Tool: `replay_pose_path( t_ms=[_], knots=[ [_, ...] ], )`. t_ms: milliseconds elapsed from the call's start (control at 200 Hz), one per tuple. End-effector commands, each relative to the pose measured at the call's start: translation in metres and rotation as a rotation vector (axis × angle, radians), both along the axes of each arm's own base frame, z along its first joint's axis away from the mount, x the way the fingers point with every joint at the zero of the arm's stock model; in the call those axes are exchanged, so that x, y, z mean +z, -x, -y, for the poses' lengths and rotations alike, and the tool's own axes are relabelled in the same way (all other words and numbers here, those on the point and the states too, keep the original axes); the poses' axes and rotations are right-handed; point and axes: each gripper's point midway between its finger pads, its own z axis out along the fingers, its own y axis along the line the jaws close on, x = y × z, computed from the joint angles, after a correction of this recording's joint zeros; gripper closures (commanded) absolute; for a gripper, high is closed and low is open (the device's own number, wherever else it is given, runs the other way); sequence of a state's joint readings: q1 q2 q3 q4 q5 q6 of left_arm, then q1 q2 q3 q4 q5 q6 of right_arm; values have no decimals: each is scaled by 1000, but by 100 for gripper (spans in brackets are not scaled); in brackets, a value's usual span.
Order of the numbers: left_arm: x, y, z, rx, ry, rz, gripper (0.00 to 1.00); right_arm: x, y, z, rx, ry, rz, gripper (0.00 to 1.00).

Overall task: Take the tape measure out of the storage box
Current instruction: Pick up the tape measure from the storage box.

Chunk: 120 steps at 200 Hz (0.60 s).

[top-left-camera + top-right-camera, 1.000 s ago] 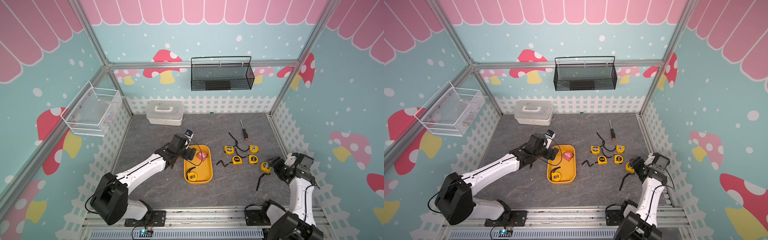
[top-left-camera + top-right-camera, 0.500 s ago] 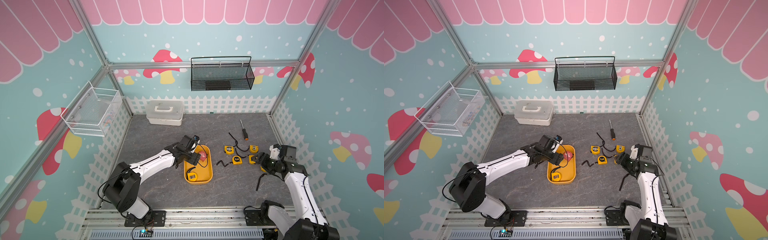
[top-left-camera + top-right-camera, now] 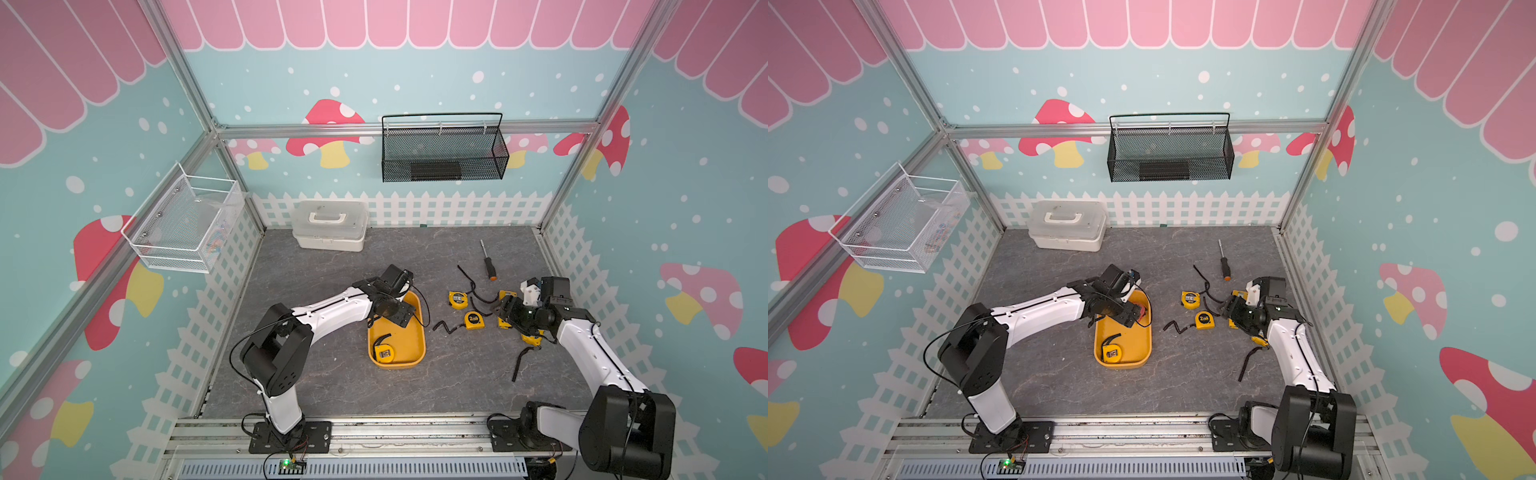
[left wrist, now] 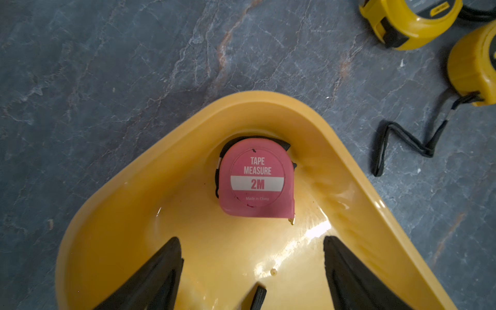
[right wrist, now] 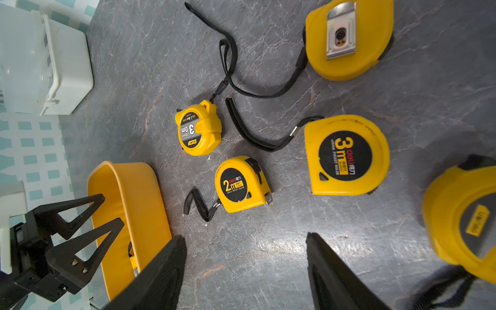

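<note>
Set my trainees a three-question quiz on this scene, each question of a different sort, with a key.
1. True or false: the pink tape measure lies outside the storage box.
2. The left gripper is: A open over the box, B shut on the pink tape measure, C shut on the box's rim.
3. What colour is the other tape measure in the box?
Key: 1 false; 2 A; 3 yellow.
</note>
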<state>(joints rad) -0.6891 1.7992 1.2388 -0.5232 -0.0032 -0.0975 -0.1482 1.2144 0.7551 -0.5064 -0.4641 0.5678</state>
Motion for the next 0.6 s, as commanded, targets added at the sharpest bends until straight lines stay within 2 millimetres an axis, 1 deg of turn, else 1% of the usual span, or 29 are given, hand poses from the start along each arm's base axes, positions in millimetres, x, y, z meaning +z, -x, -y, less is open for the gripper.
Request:
replay_pose_path(
  t_ms=[0, 225, 390, 595],
  knots=[
    [-4, 0, 7, -6, -15, -30, 16, 8, -11, -5, 31, -11, 49, 28],
    [-13, -7, 10, -19, -56, -35, 16, 3, -15, -9, 46, -29, 41, 28],
    [-17, -12, 11, -26, -80, -35, 16, -2, -15, -11, 51, -39, 27, 28],
    [-28, -15, 13, -46, -102, -53, 17, -2, -14, -12, 55, -44, 26, 28]
  ],
)
